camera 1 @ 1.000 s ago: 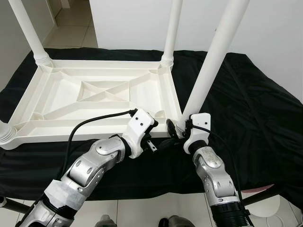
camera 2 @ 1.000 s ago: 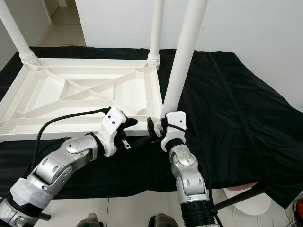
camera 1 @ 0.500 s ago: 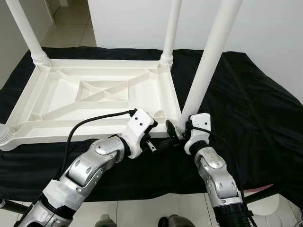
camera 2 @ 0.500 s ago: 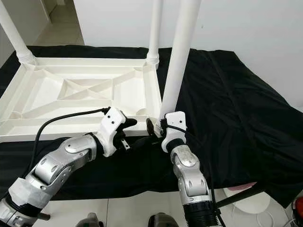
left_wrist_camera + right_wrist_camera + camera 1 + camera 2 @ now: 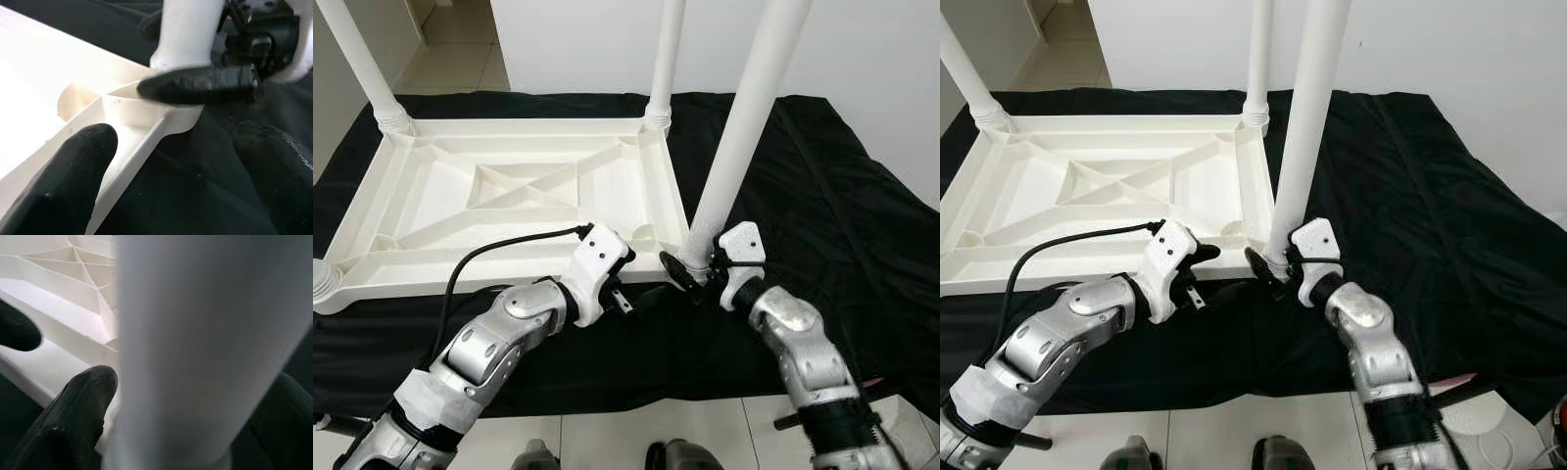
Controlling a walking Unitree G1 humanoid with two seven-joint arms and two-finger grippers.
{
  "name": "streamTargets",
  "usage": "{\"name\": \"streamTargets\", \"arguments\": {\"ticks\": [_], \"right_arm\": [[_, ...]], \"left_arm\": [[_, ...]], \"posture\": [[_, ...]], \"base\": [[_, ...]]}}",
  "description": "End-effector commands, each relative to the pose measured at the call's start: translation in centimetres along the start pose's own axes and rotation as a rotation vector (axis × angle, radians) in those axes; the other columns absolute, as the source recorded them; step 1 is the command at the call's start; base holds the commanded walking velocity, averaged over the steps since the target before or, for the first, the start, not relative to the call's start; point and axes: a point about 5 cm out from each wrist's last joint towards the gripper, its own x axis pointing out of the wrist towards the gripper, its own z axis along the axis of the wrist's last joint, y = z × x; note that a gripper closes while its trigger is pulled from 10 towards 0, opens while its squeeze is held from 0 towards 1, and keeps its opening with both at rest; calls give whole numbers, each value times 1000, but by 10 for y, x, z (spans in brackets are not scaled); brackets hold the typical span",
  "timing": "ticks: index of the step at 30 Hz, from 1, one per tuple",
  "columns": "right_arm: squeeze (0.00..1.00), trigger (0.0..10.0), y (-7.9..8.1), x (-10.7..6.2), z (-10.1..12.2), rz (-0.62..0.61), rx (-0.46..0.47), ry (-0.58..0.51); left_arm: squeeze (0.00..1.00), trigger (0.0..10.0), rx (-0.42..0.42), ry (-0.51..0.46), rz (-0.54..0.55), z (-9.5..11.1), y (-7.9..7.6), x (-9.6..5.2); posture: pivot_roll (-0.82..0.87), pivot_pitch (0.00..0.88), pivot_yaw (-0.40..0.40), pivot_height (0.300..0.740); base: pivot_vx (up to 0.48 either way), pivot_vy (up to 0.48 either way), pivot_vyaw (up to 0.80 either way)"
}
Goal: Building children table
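A white plastic children's table [image 5: 431, 196] lies upside down on a black cloth. Its near right leg [image 5: 744, 127] stands upright in the corner socket [image 5: 171, 115]. My right gripper [image 5: 690, 266] is open around the base of that leg, with one black finger [image 5: 83, 404] on each side of the white tube [image 5: 195, 333]. My left gripper [image 5: 634, 284] is open just left of that corner, its fingers [image 5: 68, 181] straddling the table's near rim. The right gripper's finger [image 5: 195, 88] crosses the leg base in the left wrist view.
Other legs stand at the far left corner [image 5: 362, 59], the far right corner [image 5: 664, 59] and the near left corner [image 5: 321, 284]. The black cloth [image 5: 842, 196] spreads right to the white wall. White tiled floor [image 5: 607, 441] lies below the front edge.
My right forearm has swung out to the right and its wrist has turned, while the gripper stays at the leg base. The left arm has hardly moved. The camera has shifted slightly.
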Motion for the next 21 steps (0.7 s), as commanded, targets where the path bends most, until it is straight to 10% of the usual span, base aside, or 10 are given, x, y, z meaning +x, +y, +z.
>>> {"name": "streamTargets", "arguments": {"ticks": [1, 9, 10, 11, 12, 20, 21], "right_arm": [[0, 10000, -4, -1, -1, 20, 2, -7], [0, 10000, -18, 12, -1, 133, -28, 0], [0, 3765, -19, 14, -3, 144, -14, 2], [0, 3765, -19, 14, -3, 144, -14, 2], [0, 0, -19, 17, -5, 147, 10, 4], [0, 0, -14, 22, -16, 165, 64, 18], [0, 10000, -13, 21, -18, 151, 74, 22]], "left_arm": [[0, 10000, 10, 15, -186, 1, -11, -1], [0, 10000, 6, 30, -267, 1, -18, -1], [0, 10000, 4, 33, -284, 0, -20, -1], [0, 10000, 4, 33, -284, 0, -20, -1], [0, 10000, 3, 35, -288, 0, -21, -1], [0, 10000, 11, 50, -286, -2, -19, -1], [0, 10000, 12, 51, -286, -2, -18, -1]], "posture": [[99, 68, 10, 740], [101, 67, -2, 740], [101, 66, -7, 740], [101, 66, -7, 740], [98, 59, -16, 740], [90, 37, -25, 740], [87, 32, -30, 740]], "base": [[0, 0, 0], [0, 0, 0], [0, 0, 0], [0, 0, 0], [0, 0, 0], [0, 0, 0], [0, 0, 0]]}}
